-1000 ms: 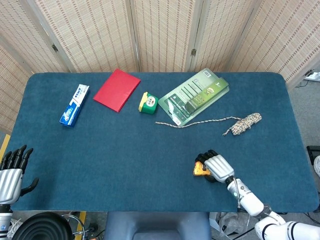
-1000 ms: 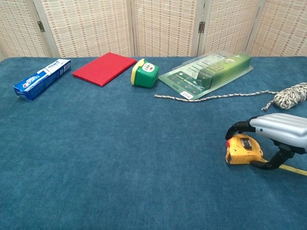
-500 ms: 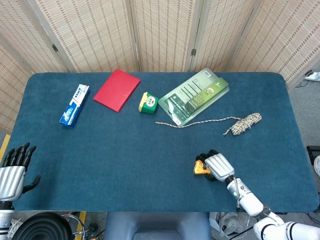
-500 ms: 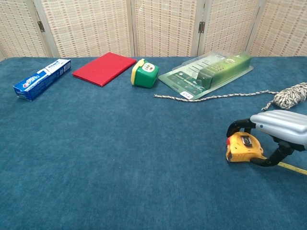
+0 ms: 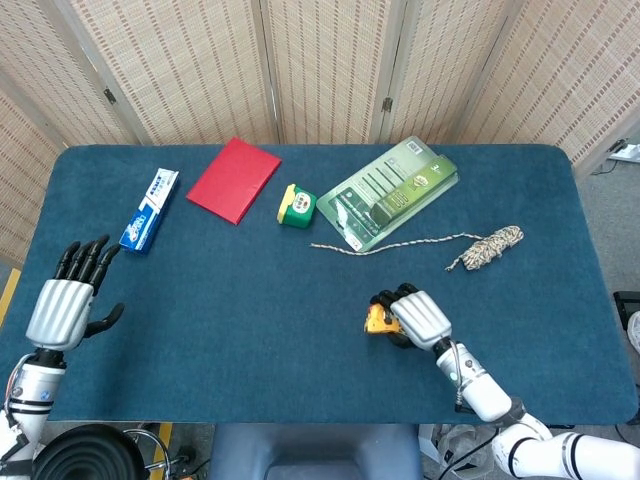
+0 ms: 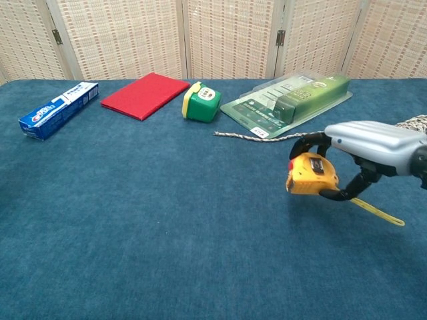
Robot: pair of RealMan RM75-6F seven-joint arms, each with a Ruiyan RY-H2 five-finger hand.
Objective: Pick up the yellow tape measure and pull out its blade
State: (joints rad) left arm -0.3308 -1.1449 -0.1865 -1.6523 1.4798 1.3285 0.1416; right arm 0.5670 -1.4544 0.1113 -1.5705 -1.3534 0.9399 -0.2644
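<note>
Gripping yellow tape measure [image 6: 311, 174], right hand [image 6: 369, 148] holds it clear of blue table [image 6: 147, 220], dark fingers curled over case top and under its base. Short length of blade [image 6: 377, 211] sticks out behind case, slanting down toward cloth. Case sits front right of table, well apart from rope bundle [image 5: 487, 248] and green blister pack [image 5: 391, 191]. Left hand [image 5: 66, 304] hovers at front-left table edge, fingers spread, holding nothing. Toothpaste box [image 5: 149, 209], red booklet [image 5: 234, 178], small green container [image 5: 296, 205] lie along far side.
</note>
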